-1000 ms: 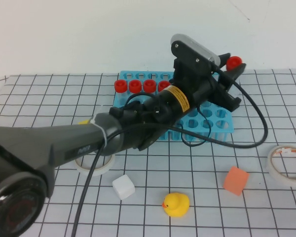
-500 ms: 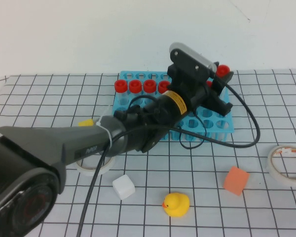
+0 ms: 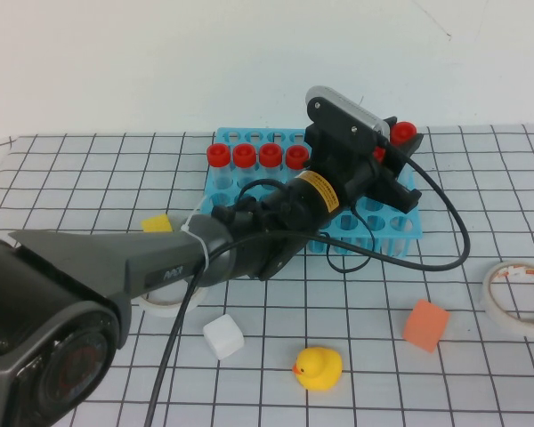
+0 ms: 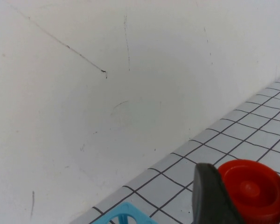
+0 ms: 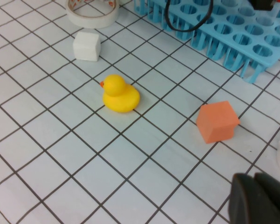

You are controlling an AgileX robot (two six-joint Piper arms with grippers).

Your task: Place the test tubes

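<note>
Now left jaws with tube (image 3: 402,133) above rack (image 3: 393,224), right jaws near orange cube (image 5: 217,122).

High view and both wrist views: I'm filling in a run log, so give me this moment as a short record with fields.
rack: blue, four capped tubes in its back row
left gripper: shut on a red-capped test tube, over the rack's back right part
right gripper: shut, empty, over the table near the orange cube
loose items: duck, white cube, two tape rolls
</note>
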